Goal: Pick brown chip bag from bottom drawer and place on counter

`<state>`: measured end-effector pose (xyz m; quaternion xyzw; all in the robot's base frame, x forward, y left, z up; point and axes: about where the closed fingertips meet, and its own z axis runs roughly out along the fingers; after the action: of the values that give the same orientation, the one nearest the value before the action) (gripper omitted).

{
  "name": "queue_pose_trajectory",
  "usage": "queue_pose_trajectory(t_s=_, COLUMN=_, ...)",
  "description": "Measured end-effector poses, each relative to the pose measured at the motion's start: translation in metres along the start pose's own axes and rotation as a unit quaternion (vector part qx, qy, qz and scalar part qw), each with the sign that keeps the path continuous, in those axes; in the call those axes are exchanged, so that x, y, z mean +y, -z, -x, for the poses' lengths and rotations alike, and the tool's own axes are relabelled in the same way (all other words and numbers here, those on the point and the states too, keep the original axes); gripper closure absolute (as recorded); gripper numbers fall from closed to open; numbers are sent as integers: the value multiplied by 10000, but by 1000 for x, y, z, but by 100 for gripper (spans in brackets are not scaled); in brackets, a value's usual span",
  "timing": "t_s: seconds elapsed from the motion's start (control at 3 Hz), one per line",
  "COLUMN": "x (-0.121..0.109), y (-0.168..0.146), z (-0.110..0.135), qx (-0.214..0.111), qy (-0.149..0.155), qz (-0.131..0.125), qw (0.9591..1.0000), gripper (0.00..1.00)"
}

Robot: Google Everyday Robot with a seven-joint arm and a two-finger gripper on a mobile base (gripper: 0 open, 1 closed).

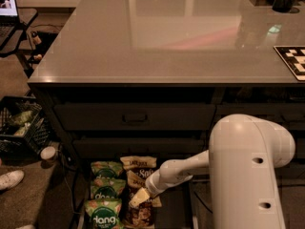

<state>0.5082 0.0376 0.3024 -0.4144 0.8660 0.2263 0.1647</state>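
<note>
The brown chip bag (137, 168), with a cream-tan top band and white lettering, lies in the open bottom drawer (174, 208) at the foot of the cabinet. My gripper (139, 197) reaches down from the right on its white arm. It sits right over the lower half of the bag and hides part of it. More brown bag surface (138, 215) shows below the gripper. The glossy grey counter (167, 37) spans the top of the cabinet above.
Three green "dang" bags (105, 191) lie in the drawer left of the brown bag. Closed dark drawer fronts with a bar handle (136, 118) are above. A black crate (19, 128), a white cup (47, 152) and a shoe (10, 179) are on the floor at left. A checkerboard (291, 61) lies on the counter's right edge.
</note>
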Motion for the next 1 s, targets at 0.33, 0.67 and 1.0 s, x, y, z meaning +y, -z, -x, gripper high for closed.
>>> queue_pose_trajectory(t_s=0.33, x=-2, y=-14, z=-7, qx=104, qy=-34, qz=76, qw=9999, gripper=0)
queue_pose_trajectory(t_s=0.67, x=-6, y=-22, z=-13, qx=205, qy=-167, qz=61, qw=9996, gripper=18)
queue_pose_trajectory(t_s=1.0, x=-6, y=-23, z=-13, qx=209, qy=-169, qz=61, qw=9996, gripper=41)
